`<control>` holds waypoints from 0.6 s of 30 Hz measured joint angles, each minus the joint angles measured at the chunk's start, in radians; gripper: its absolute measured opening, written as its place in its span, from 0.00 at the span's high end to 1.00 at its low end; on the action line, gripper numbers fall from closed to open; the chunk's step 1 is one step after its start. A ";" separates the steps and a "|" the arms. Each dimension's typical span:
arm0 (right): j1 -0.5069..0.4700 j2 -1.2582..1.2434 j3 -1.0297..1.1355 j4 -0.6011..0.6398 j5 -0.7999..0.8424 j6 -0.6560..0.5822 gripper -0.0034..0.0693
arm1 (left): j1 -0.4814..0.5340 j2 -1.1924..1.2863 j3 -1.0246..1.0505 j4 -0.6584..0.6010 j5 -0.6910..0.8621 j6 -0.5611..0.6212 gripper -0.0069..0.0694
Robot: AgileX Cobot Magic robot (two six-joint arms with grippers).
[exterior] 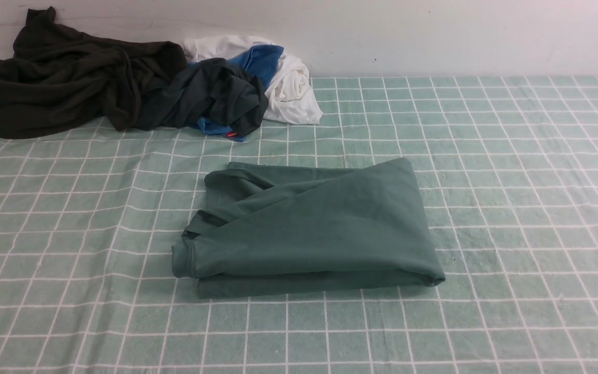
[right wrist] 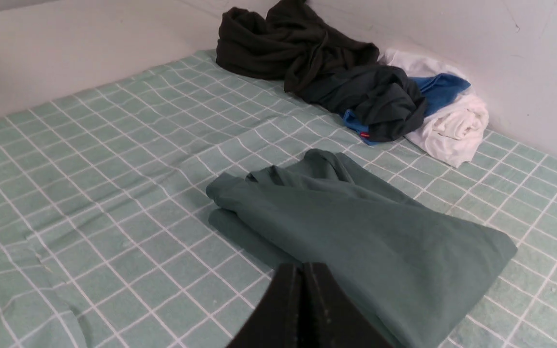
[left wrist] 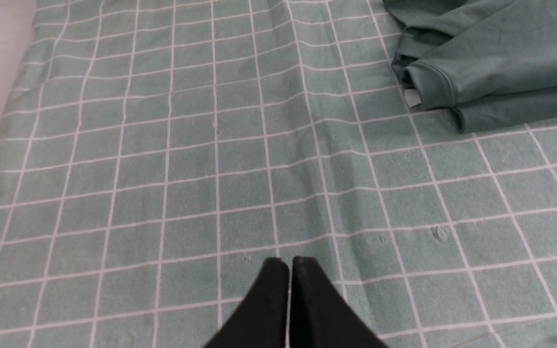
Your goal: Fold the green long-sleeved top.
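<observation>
From the front camera I see the green long-sleeved cotton top (exterior: 309,228) lying folded into a compact bundle on the pale green cloth with a white grid (exterior: 512,208), with a cuffed edge at the top's left end and a smooth fold at its right end. Behind the top, against the white wall (exterior: 434,31), sits a heap of crumpled dark clothes (exterior: 76,83), and just to the right of that heap a bundled white and blue garment (exterior: 278,78) touches it. Neither gripper shows clearly in this view; I only make out a dark sliver at the right edge, too little to identify. Through the left wrist camera, the left gripper (left wrist: 290,263) has its two black fingers pressed together with nothing between them, hovering over bare grid cloth (left wrist: 162,169); the top (left wrist: 491,53) lies well apart from it, only its cuffed end in view, with a small white tag (left wrist: 412,97) poking out at the hem. Through the right wrist camera, the right gripper (right wrist: 302,268) is likewise closed on nothing, its fingertips just beside the near edge of the top (right wrist: 356,227), and I cannot tell if they touch the fabric. Beyond the top I see the dark heap (right wrist: 307,63) and the white and blue garment (right wrist: 447,121) by the wall.
</observation>
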 joint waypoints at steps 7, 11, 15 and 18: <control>0.000 -0.023 0.005 -0.022 0.006 0.021 0.97 | 0.000 0.000 0.000 0.000 0.000 0.000 0.91; 0.000 -0.027 0.038 -0.049 -0.083 0.077 0.97 | 0.000 0.000 0.000 -0.001 0.000 0.000 0.91; -0.040 -0.077 0.184 -0.102 -0.246 0.141 0.97 | 0.000 0.000 0.000 -0.001 0.000 0.000 0.91; -0.160 -0.158 0.327 -0.116 -0.368 0.168 0.97 | 0.000 0.000 0.000 0.000 0.000 0.000 0.91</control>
